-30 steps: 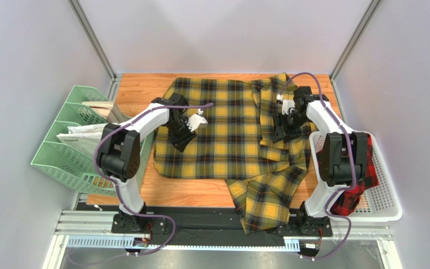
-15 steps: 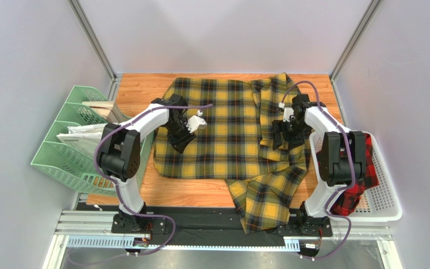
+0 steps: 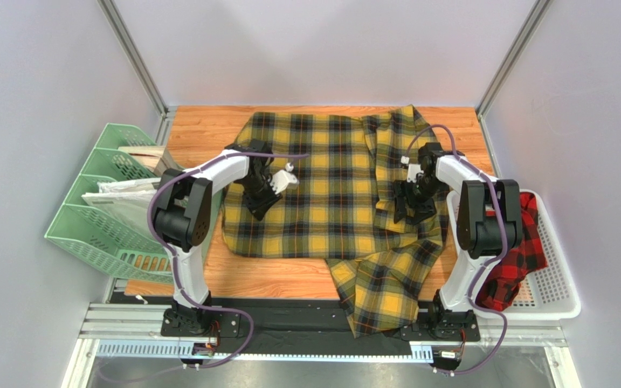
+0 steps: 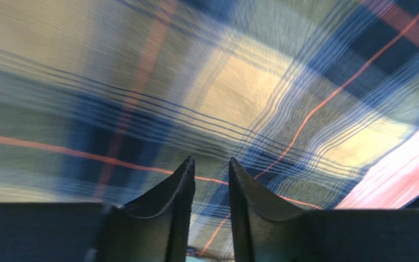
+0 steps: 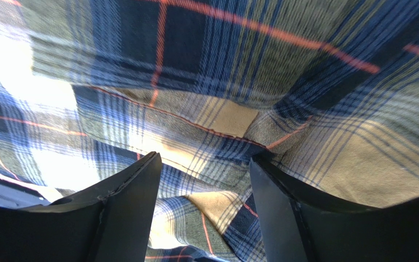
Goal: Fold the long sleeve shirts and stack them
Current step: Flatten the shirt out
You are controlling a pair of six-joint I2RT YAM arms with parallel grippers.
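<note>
1. My left gripper [image 4: 210, 164]: jaws narrowly parted, gripping nothing, low over the left side of the yellow shirt [image 3: 322, 194].
2. Yellow shirt: spread on the table [image 3: 200, 133], unfolded.
3. My right gripper [image 5: 206, 158]: jaws wide apart over its bunched right side.
4. Red shirt [image 3: 524, 259]: untouched in the basket [image 3: 561, 301].

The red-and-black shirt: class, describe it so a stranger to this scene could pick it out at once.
Right of the wooden table stands a white perforated basket. The red-and-black checked shirt lies bunched in it, inside its rim. Unlike the yellow-and-black shirt spread on the table, it is red and crumpled.
</note>
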